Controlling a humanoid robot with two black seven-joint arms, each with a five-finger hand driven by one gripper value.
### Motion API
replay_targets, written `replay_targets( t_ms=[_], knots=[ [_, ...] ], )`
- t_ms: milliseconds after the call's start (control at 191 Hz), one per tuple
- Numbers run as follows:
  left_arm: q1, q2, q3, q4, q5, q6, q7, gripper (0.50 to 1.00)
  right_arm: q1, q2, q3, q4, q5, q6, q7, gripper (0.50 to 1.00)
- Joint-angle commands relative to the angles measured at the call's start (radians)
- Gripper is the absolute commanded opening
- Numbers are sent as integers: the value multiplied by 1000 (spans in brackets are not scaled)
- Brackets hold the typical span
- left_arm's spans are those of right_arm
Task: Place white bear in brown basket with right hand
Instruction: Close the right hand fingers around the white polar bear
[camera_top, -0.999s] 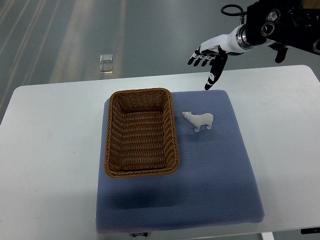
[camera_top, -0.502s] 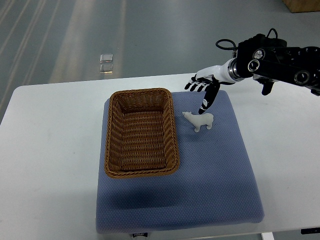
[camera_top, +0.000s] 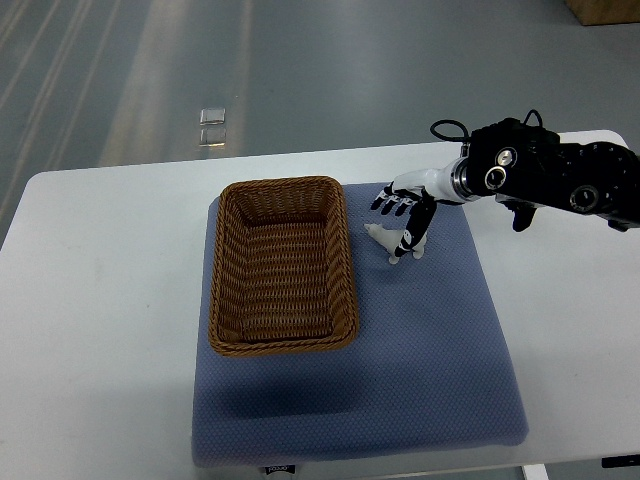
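Right hand (camera_top: 404, 222) reaches in from the right edge and sits directly over the white bear (camera_top: 398, 243), fingers (camera_top: 388, 205) spread and pointing toward the basket, thumb angled down across the bear's back. Contact looks likely, but whether a grasp has closed cannot be told; the bear stands on the pad, and the hand is closing. Bear lies on the blue pad (camera_top: 420, 350), just beside the right rim of the brown basket (camera_top: 284, 265), not touching it. Pad rests on a white table (camera_top: 100, 300); grey floor beyond, with a small clear object (camera_top: 211, 127) on it. Basket interior is bare wicker.
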Motion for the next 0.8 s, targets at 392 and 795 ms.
replay_targets(
  t_ms=[392, 795],
  knots=[
    [0, 0, 0, 0, 0, 0, 0, 1000, -55, 11, 0, -5, -66, -33, 19, 785],
    [0, 0, 0, 0, 0, 0, 0, 1000, -55, 17, -2, -8, -103, -57, 31, 500]
  ],
)
